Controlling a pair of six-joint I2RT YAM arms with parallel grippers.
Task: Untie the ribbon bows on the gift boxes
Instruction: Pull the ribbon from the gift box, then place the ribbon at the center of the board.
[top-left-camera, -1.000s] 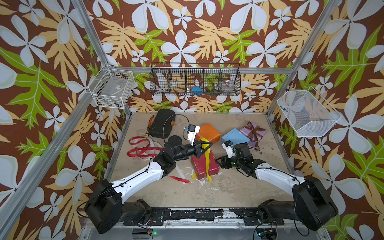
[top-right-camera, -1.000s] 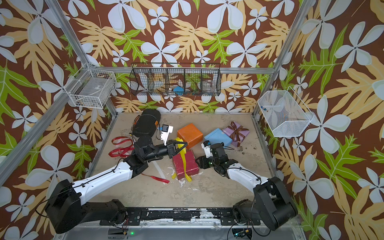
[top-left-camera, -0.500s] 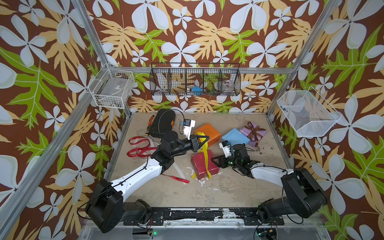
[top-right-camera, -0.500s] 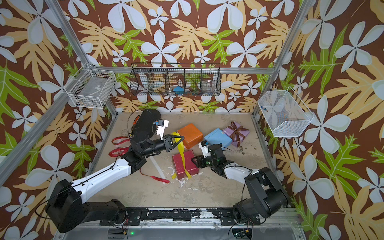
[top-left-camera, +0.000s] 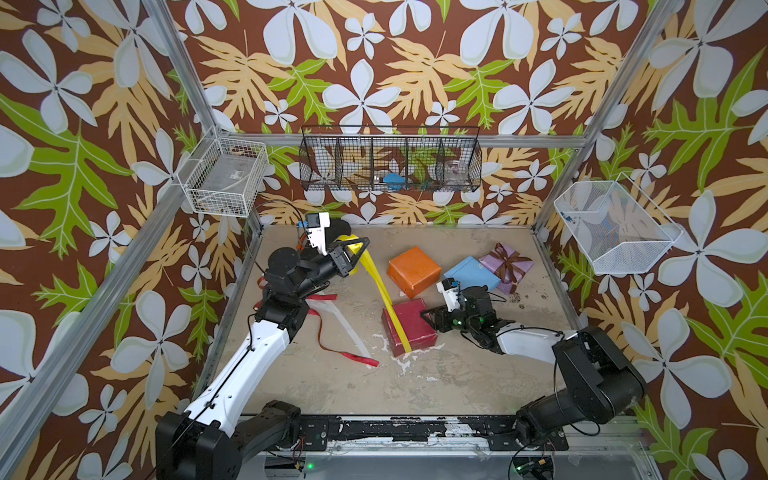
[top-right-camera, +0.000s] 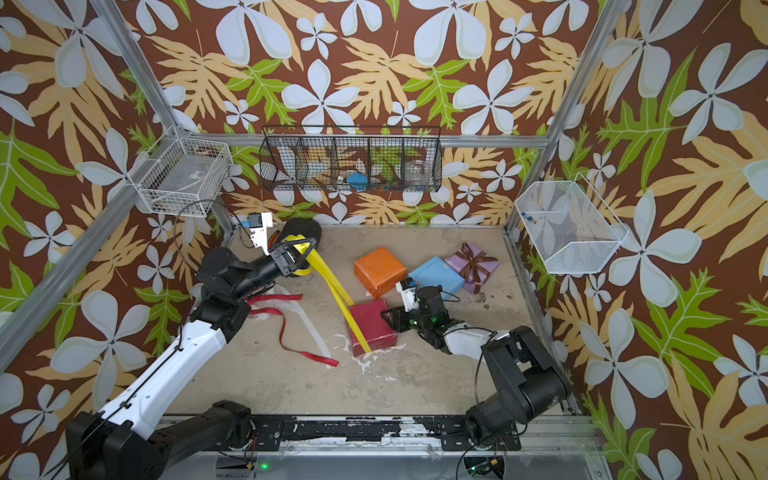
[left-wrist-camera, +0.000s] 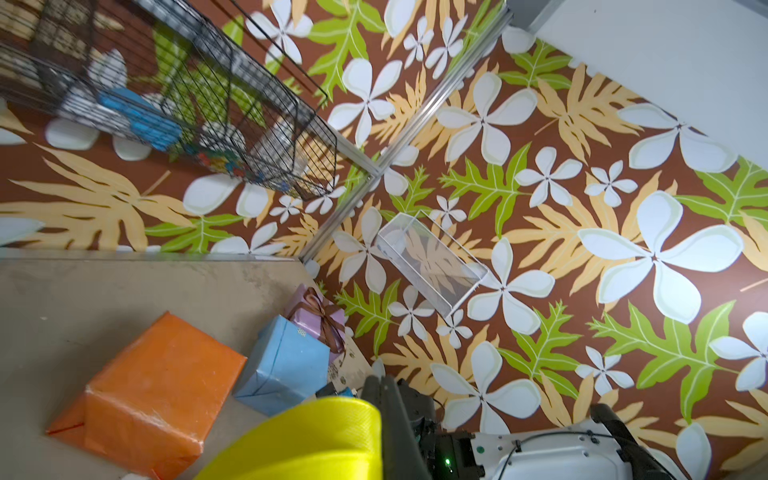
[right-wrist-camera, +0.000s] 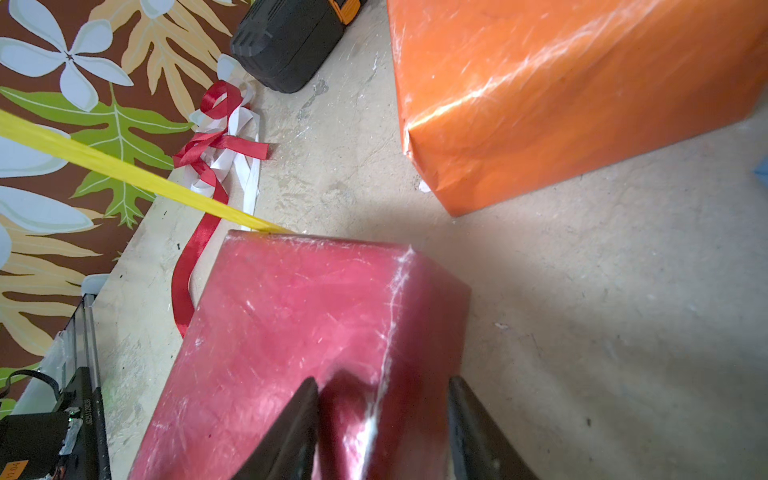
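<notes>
Between the right gripper's (right-wrist-camera: 382, 419) parted jaws sits the near corner of the dark red box (right-wrist-camera: 299, 332); one finger lies over its top face and the other hangs just off its side edge. Whether the jaws actually press the box cannot be told, since they are neither wide apart nor closed flat. The box looks light and its glossy paper slick, so it would likely slide if pulled by the ribbon alone; bracing it at this corner seems sensible.

Out past those jaws, the yellow ribbon (top-left-camera: 384, 297) runs over the top of the dark red box, down its near side, and rises in a taut slant to the left gripper (top-left-camera: 353, 249). That gripper is clenched on the ribbon's bunched upper end, raised well above the table. The ribbon is thin, soft and smooth; it should slip free with a steady pull, best held near its end as here.

Beside the left arm, the red ribbon (top-left-camera: 328, 332) and white ribbon (top-left-camera: 345, 328) lie loose on the table.

Beyond the right jaws stand the orange box (top-left-camera: 413, 271) and light blue box (top-left-camera: 471, 272), both bare. Farthest, touching the blue one, the lilac box (top-left-camera: 509, 266) carries the brown ribbon (top-left-camera: 508, 262), its bow tied crosswise.
</notes>
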